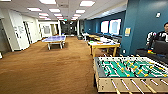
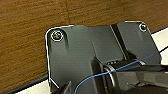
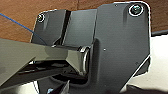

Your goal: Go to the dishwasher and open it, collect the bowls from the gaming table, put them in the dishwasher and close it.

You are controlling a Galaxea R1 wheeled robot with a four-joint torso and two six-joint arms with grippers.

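Gaming table [image 1: 103, 45]: yellow frame, white tabletop, ahead of me on brown carpet [image 1: 45, 70] (foosball table [image 1: 130, 72] nearer, at right). My tools' state: cannot tell.

The brown carpet [image 1: 42, 70] is wide and open across the left and middle of the frame, all the way back to the far hallway. That is the big free path.

At the lower right, the foosball table [image 1: 130, 72] blocks the way, and its rods [image 1: 147, 86] stick out toward the bottom edge. Just behind it, at middle right, stands the yellow gaming table [image 1: 103, 46], with a thin gap of carpet between the two.

The blue wall [image 1: 140, 25] closes off the right side, and a person [image 1: 162, 35] sits beside it.

Far back, left of center, a blue ping-pong table [image 1: 55, 39] stands on the carpet, with open floor on both sides.

A white wall [image 1: 15, 30] runs along the upper left.
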